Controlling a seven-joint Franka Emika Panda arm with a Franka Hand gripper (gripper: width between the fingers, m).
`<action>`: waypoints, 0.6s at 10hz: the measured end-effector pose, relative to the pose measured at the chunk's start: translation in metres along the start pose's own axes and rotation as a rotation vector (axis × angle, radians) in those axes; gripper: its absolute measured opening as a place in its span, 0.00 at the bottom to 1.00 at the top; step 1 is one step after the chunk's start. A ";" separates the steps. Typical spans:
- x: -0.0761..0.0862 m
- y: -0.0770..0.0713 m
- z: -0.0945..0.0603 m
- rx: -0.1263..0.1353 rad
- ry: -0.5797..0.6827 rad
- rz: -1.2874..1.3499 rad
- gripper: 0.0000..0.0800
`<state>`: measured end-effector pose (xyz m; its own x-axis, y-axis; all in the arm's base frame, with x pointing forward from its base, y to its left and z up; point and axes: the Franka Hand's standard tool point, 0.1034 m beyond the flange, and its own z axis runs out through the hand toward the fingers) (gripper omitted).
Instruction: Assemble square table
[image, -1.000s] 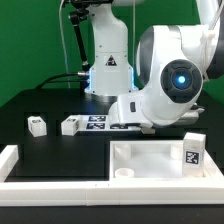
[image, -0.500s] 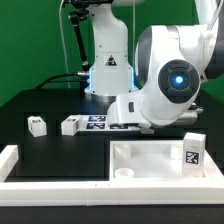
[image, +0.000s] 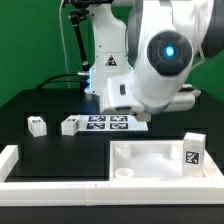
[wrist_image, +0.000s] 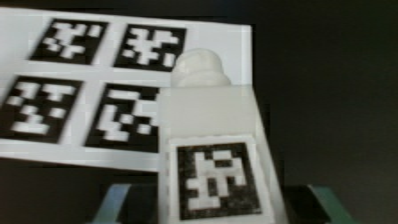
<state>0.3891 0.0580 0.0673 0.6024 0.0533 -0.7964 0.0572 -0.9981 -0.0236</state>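
Observation:
In the wrist view my gripper (wrist_image: 222, 203) is shut on a white table leg (wrist_image: 214, 120) with a black-white tag. The leg sticks out over the marker board (wrist_image: 71, 90), clear of it. In the exterior view the arm's bulk hides most of the gripper and that leg. The square table panel (image: 160, 162) lies at the front of the exterior view's right, with raised corner sockets. One tagged leg (image: 192, 150) stands upright on its right side. Two more legs (image: 37, 125) (image: 70, 125) lie on the black table to the exterior view's left.
The marker board (image: 108, 122) lies flat beside the nearer loose leg. White border rails (image: 10, 160) run along the left and front edges. The robot base (image: 108, 65) stands at the back.
The arm has risen and swung toward the exterior view's left, uncovering more of the marker board. The loose legs and the panel have not moved.

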 end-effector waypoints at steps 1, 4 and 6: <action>0.002 0.001 0.003 0.000 0.005 0.001 0.36; 0.003 0.003 0.001 0.003 0.000 0.203 0.36; 0.005 0.023 -0.050 0.029 0.025 0.257 0.36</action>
<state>0.4334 0.0365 0.0928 0.6137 -0.2022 -0.7632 -0.1231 -0.9793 0.1605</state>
